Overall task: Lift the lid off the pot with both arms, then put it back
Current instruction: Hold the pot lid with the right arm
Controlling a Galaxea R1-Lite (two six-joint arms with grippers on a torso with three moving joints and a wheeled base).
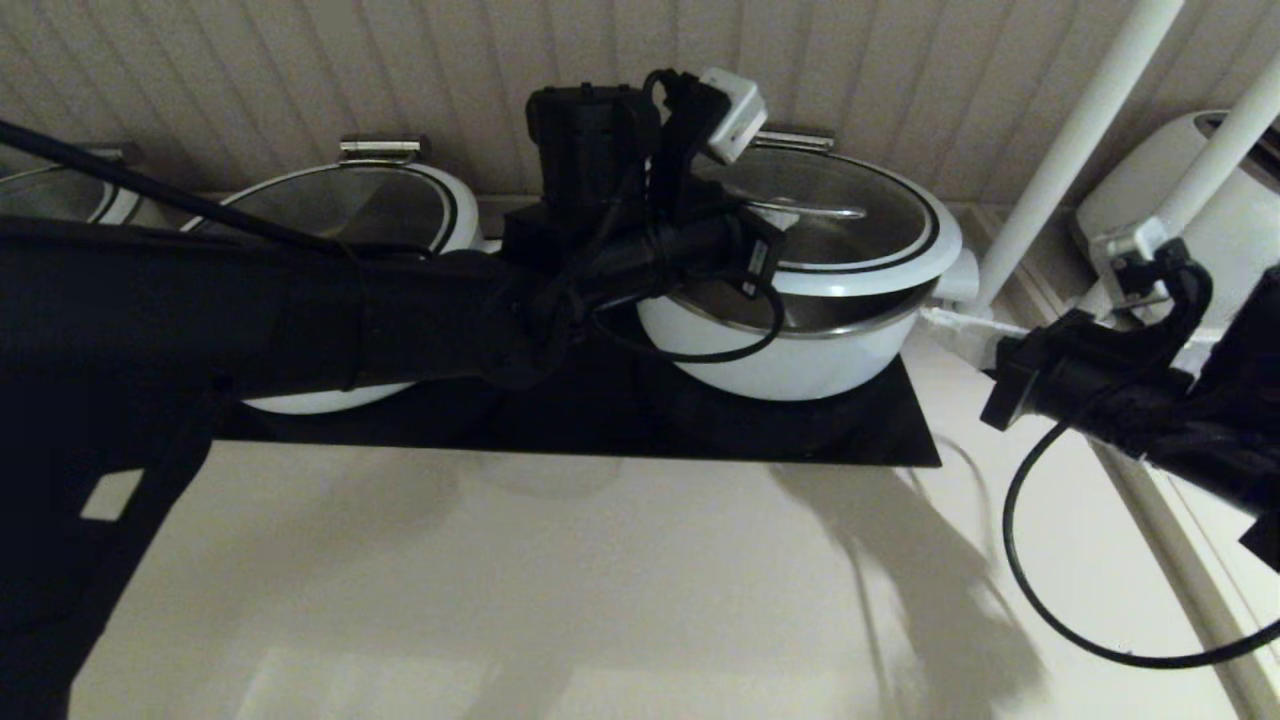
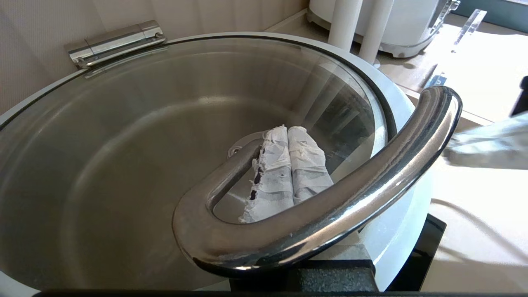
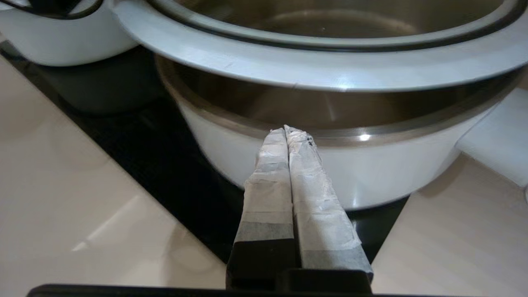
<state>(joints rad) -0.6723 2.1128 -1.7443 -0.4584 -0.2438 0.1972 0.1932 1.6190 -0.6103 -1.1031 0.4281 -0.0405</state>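
Observation:
The glass lid (image 1: 850, 235) with its white rim is held above the white pot (image 1: 790, 365), and a gap shows the pot's steel inside on the near side. My left gripper (image 2: 287, 130) is shut, and its taped fingers (image 2: 272, 177) are hooked under the lid's steel bar handle (image 2: 330, 210). The handle rests across them. In the head view this gripper's taped fingertips show just past the left wrist. My right gripper (image 3: 286, 130) is shut. Its tips are at the pot's steel rim (image 3: 371, 136), below the lid's white rim (image 3: 288, 66). It also shows in the head view (image 1: 945, 322).
Both pots stand on a black cooktop (image 1: 800, 430). A like white pot with a loop-handle lid (image 1: 350, 210) is to the left, behind my left arm. White posts (image 1: 1080, 130) and a white appliance (image 1: 1200, 170) stand at the right. A steel bracket (image 2: 117, 41) sits at the pot's back rim.

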